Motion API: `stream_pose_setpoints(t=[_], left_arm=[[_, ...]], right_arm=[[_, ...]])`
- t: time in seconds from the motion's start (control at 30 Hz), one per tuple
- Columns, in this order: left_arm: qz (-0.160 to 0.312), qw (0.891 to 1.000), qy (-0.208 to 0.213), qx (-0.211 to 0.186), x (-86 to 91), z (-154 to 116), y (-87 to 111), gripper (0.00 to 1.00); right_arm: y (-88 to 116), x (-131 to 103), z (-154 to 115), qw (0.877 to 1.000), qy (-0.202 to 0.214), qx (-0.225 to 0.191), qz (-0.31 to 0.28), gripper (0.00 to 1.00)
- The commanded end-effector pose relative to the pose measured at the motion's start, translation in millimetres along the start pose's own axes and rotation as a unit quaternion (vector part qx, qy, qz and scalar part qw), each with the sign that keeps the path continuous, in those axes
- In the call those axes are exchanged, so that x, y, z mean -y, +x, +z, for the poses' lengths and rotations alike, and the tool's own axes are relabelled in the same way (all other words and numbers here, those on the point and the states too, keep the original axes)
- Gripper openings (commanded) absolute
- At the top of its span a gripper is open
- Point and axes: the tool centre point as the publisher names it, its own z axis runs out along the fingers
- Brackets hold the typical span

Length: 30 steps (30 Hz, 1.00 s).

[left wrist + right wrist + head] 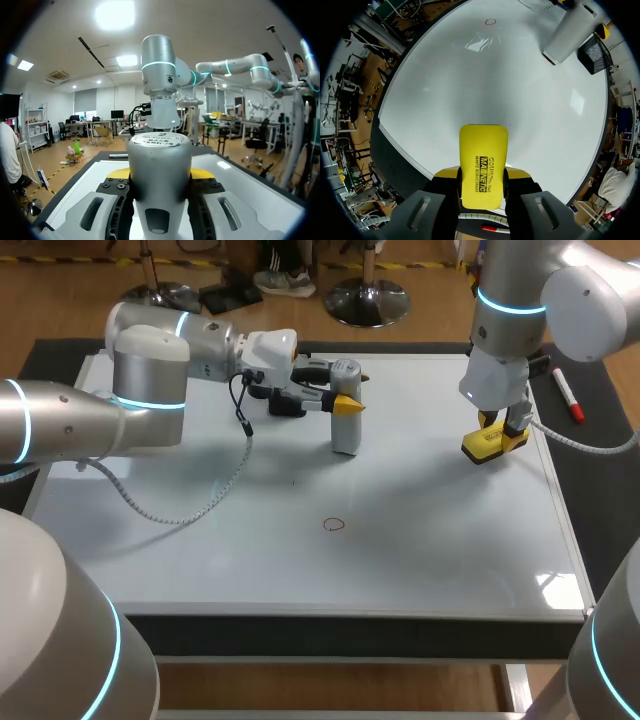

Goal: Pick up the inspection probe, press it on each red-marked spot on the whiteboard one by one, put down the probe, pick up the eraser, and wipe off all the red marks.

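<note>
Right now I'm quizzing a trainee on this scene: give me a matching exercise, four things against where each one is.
Things:
1 probe
2 eraser
3 red mark
4 marker

Places:
A held in the right hand
B on the dark mat beside the whiteboard
C held in the left hand
D drawn on the whiteboard, apart from both hands

Pairs: 1-C, 2-A, 3-D, 4-B.
</note>
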Motion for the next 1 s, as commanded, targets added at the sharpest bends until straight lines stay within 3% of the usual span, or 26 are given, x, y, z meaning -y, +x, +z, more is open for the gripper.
stream_pose_setpoints(t=[0.03,0.73,1.0], left_arm=[[0.0,1.0,0.0,-0.002,-2.9,0.3,-0.9,0.0],[0.0,1.0,0.0,-0.002,-2.9,0.3,-0.9,0.0],[0.01,1.0,0.007,-0.026,16.1,5.3,-13.5,0.0]], right_arm=[[-0.1,0.6,-0.5,1.0,0.001,-0.001,-0.001,0.0],[-0.1,0.6,-0.5,1.0,0.001,-0.001,-0.001,0.0],[-0.1,0.6,-0.5,1.0,0.001,-0.001,-0.001,0.0]])
